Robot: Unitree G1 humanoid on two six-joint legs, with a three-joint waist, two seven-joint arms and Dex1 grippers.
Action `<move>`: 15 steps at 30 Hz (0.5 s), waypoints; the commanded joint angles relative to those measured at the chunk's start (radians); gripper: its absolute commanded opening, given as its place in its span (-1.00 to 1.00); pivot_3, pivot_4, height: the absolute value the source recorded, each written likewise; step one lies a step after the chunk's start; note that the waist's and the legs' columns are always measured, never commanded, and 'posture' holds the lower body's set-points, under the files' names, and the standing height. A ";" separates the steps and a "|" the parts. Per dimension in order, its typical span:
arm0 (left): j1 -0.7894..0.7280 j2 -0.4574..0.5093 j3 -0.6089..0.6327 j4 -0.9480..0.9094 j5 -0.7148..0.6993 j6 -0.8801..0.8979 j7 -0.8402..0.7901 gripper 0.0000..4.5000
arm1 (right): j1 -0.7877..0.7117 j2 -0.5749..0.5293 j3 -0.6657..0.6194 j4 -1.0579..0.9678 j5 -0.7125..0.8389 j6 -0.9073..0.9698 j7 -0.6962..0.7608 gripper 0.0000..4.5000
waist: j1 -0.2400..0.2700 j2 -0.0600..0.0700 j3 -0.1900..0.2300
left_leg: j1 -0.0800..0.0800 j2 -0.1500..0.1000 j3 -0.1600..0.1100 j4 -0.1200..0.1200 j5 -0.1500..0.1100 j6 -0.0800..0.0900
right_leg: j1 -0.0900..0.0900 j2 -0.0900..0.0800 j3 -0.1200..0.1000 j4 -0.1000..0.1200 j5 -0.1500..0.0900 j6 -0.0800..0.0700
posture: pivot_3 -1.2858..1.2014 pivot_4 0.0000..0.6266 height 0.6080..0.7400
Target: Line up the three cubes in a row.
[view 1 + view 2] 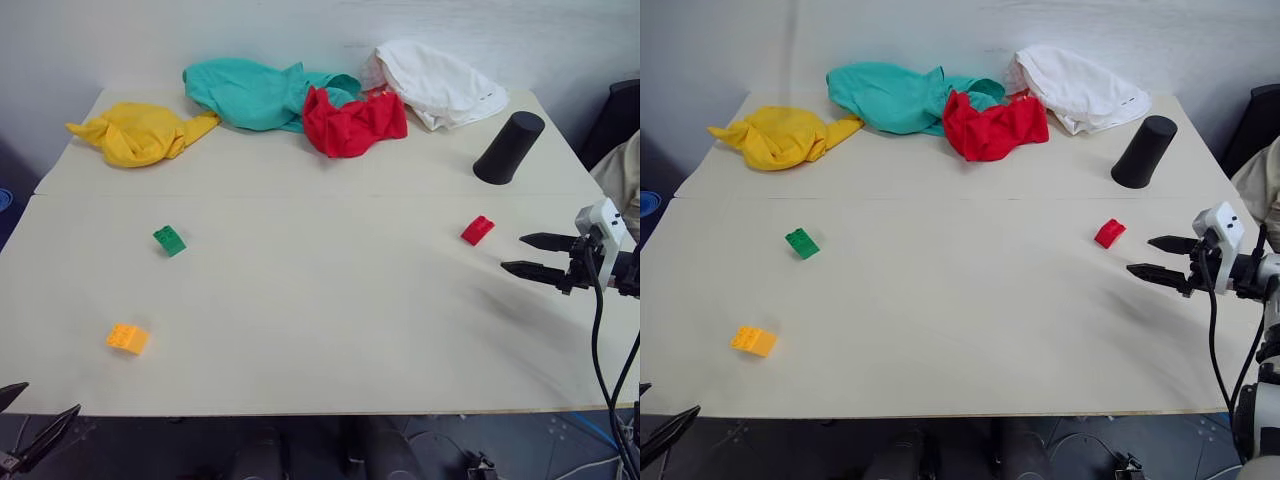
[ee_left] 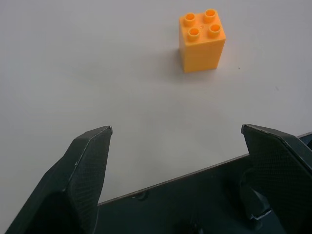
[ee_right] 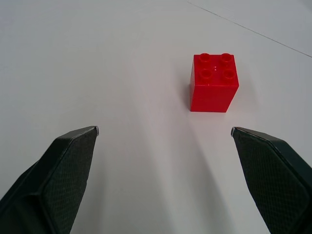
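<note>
Red cube [image 1: 477, 230] just ahead of right gripper [image 1: 527, 254], jaws spread, empty. Left gripper [image 2: 175, 141] spread near orange cube [image 1: 128, 339]. Green cube [image 1: 169, 240] apart. Approach step; next, straddle red.

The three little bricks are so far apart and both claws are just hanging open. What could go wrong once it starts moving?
The red cube lies near the black cylinder, so the open right gripper might knock the cylinder over while reaching. The orange-yellow cube sits close to the table's near edge; a poor pinch by the open left gripper could push it off. The green cube lies far from the red one, so the row may end up crooked.
</note>
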 commanded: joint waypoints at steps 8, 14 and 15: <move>0.005 0.004 0.014 -0.004 -0.002 0.003 0.036 0.99 | 0.012 -0.010 -0.034 -0.047 0.022 0.002 -0.014 1.00 | 0.000 0.000 0.000 | 0.000 0.000 0.000 0.000 0.000 0.000 | 0.000 0.000 0.000 0.000 0.000 0.000 | 0.03 -0.52 1.00; -0.011 0.027 0.017 -0.010 -0.012 0.019 0.042 0.99 | 0.025 -0.008 -0.041 -0.068 0.032 0.013 -0.028 1.00 | 0.000 0.000 0.000 | 0.000 0.000 0.000 0.000 0.000 0.000 | 0.000 0.000 0.000 0.000 0.000 0.000 | 0.03 -0.52 1.00; -0.013 0.029 0.019 -0.011 -0.016 0.022 0.043 0.99 | 0.029 -0.009 -0.041 -0.072 0.033 0.012 -0.029 1.00 | 0.000 0.000 0.000 | 0.000 0.000 0.000 0.000 0.000 0.000 | 0.000 0.000 0.000 0.000 0.000 0.000 | 0.03 -0.52 1.00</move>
